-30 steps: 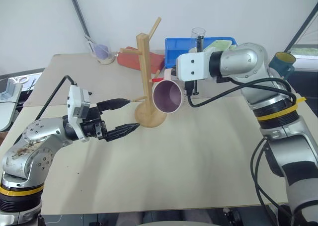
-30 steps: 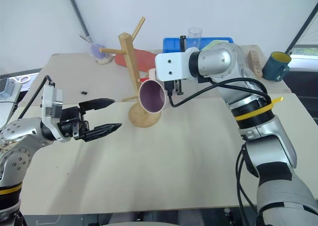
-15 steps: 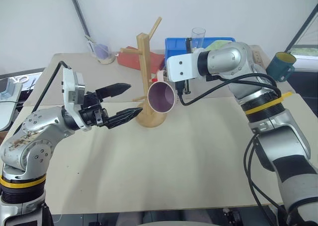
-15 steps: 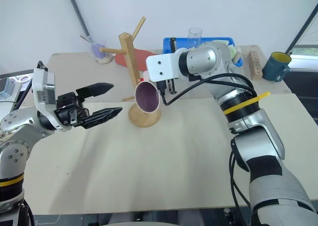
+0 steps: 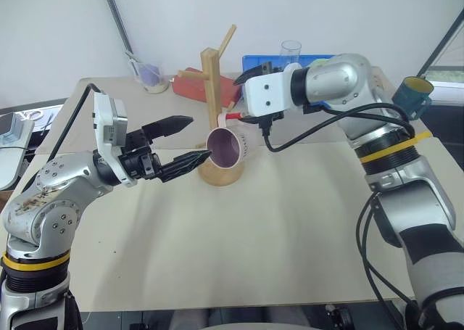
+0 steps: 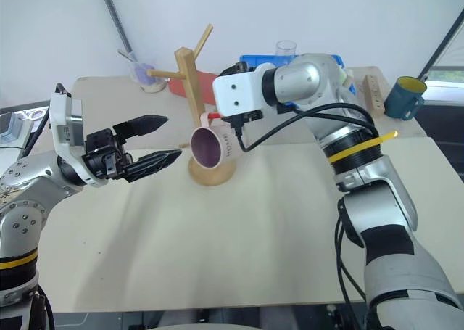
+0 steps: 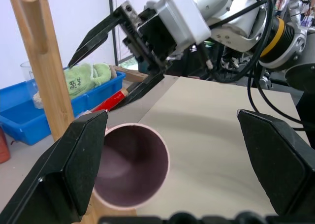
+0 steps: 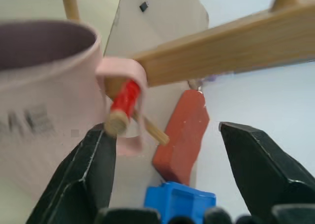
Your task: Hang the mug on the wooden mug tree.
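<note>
The pinkish mug (image 5: 228, 147) with a purple inside hangs tilted by its handle (image 8: 119, 67) on the red-tipped peg (image 8: 125, 99) of the wooden mug tree (image 5: 211, 83). The tree's round base (image 5: 217, 175) stands on the table. My right gripper (image 5: 238, 96) is open just behind the handle, with its fingers apart on either side of the peg and nothing held. My left gripper (image 5: 191, 139) is open too, level and pointing at the mug's mouth. Its lower fingertip is close to the rim, and I cannot tell whether it touches.
Behind the tree lie a red object (image 5: 194, 85) and a blue bin (image 5: 319, 59) with a glass (image 5: 290, 51). A dark blue mug (image 5: 410, 94) stands at the far right and a cup of utensils (image 5: 148, 76) at the back left. The beige table (image 5: 275, 228) extends toward me.
My right gripper has opened and let go of the mug, which now hangs lower and tilted on the red-tipped peg. My left gripper has risen slightly toward the mug.
</note>
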Robot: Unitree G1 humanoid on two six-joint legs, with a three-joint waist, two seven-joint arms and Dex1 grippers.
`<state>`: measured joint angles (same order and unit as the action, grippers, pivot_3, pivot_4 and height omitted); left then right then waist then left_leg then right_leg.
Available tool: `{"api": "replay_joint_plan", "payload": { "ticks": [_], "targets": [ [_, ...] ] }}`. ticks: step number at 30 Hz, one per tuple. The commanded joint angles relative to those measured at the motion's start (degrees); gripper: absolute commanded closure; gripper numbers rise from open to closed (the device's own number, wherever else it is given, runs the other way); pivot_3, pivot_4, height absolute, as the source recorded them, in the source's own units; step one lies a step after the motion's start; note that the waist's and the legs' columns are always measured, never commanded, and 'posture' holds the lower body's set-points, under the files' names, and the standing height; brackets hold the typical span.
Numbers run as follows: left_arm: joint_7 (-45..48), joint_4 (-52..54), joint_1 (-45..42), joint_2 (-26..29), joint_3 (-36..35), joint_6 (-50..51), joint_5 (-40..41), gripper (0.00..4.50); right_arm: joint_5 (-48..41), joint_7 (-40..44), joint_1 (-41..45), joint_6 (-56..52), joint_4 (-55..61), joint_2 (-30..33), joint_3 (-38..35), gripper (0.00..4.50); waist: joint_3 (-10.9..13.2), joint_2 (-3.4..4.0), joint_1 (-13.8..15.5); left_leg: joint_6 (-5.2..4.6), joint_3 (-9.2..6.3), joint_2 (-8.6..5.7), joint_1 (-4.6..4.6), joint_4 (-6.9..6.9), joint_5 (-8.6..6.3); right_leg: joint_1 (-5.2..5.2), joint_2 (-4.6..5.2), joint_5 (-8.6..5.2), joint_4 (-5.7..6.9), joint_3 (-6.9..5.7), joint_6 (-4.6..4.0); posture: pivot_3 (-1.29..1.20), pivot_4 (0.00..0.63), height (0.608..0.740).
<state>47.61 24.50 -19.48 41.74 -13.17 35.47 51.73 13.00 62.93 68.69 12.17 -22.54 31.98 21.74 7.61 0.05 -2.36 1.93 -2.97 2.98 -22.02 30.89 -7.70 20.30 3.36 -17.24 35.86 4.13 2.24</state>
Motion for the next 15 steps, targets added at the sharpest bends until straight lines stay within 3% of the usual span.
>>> {"api": "replay_joint_plan", "payload": {
  "ticks": [1, 9, 15],
  "targets": [
    [-0.4, 1.2, 0.6, 0.8, -1.4, -0.9, -1.2, 0.00, -4.3, 3.3, 0.9, 0.2, 3.8, 2.7, -3.9, 1.05, 0.0, 0.00, 0.0, 0.00, 0.00, 0.00, 0.00, 0.00, 0.00, -0.01, 0.00, 0.00, 0.00, 0.00, 0.00, 0.00, 0.150, 0.721],
    [-2.4, -1.9, 1.3, 6.4, 0.5, 0.4, -9.7, 0.00, -11.5, 7.2, -3.7, -2.8, 4.4, 8.7, -10.1, 1.05, 0.0, -0.04, -0.1, 0.00, 0.00, 0.00, 0.08, -0.01, 0.00, -0.03, 0.00, -0.22, 0.00, 0.01, -0.39, 0.00, 0.150, 0.721],
    [0.2, -4.8, 4.1, 8.0, -1.1, -3.1, -14.7, 0.00, -24.3, 11.8, -11.9, -21.5, 16.5, 13.8, -17.2, 1.05, 0.0, -0.01, 0.1, 0.00, 0.04, 0.00, -0.02, -0.02, 0.00, -0.07, 0.03, -0.21, 0.00, 0.04, -0.37, 0.00, 0.150, 0.721]
  ]
}}
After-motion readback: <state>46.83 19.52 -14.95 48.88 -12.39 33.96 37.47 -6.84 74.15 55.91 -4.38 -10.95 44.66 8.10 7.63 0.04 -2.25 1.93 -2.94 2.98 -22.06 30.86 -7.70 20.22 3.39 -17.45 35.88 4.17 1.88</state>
